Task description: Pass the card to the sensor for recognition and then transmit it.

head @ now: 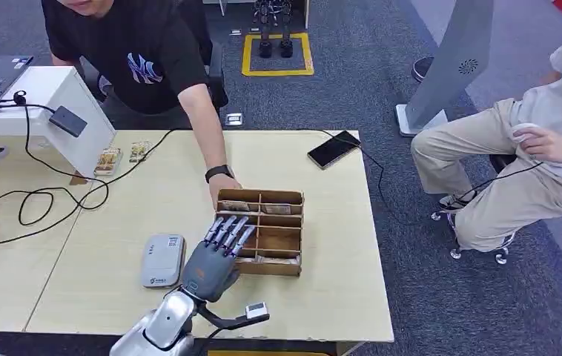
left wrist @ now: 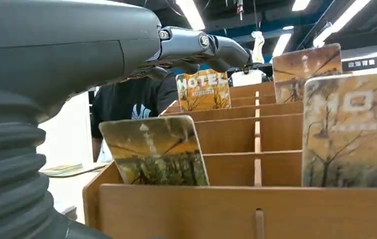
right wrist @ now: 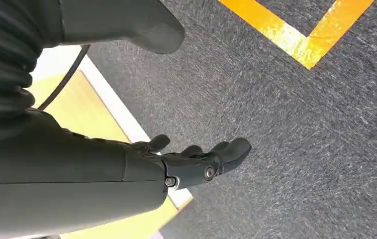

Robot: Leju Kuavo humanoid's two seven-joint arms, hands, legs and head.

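Centrally on the pale wooden tabletop (head: 152,200) sits a wooden divided box (head: 261,231) with hotel cards standing in its compartments. The robot's left hand (head: 215,256) hovers at the box's near left corner, fingers spread and extended over the edge, holding nothing. A person's hand (head: 222,189) rests at the box's far left corner, just beyond the robot's fingers. A grey card sensor (head: 163,259) lies just left of the left hand. Farther off are a black phone (head: 334,148), looping cables and a white stand at far left. Dark carpet surrounds the table; a seated person is at right. The left wrist view shows a card (left wrist: 154,152) upright in a near compartment. The right hand (right wrist: 196,162) hangs off the tabletop's edge over carpet, fingers loosely curled, empty.
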